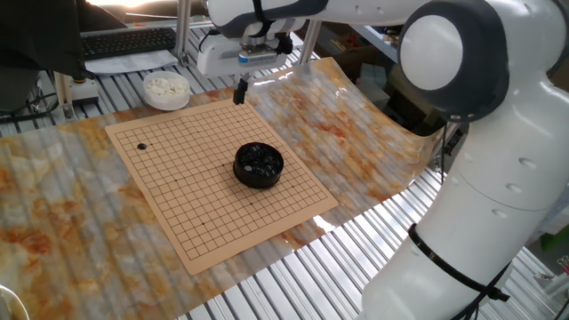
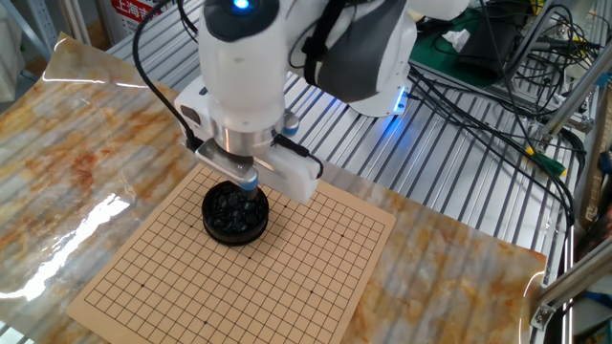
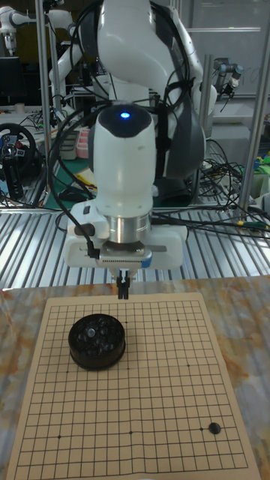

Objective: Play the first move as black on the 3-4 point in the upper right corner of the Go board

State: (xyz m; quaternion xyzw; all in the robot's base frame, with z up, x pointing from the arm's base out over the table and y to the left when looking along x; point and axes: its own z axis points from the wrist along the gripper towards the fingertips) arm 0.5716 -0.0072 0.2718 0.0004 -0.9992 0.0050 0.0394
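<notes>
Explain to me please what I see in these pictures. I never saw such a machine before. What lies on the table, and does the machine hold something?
This is a white robot arm with a small two-finger claw at its tip. Three fixed cameras look at the same table: two from different sides, and one tall picture facing the arm.

On the table lies a Go board with thin grid lines. A round black bowl of dark stones stands on the board. A white bowl of white stones stands beside the board. One black stone already lies on the board near a corner.

The claw hangs above the board's far edge, away from that stone. Its fingers look close together, and I see nothing held between them.
</notes>
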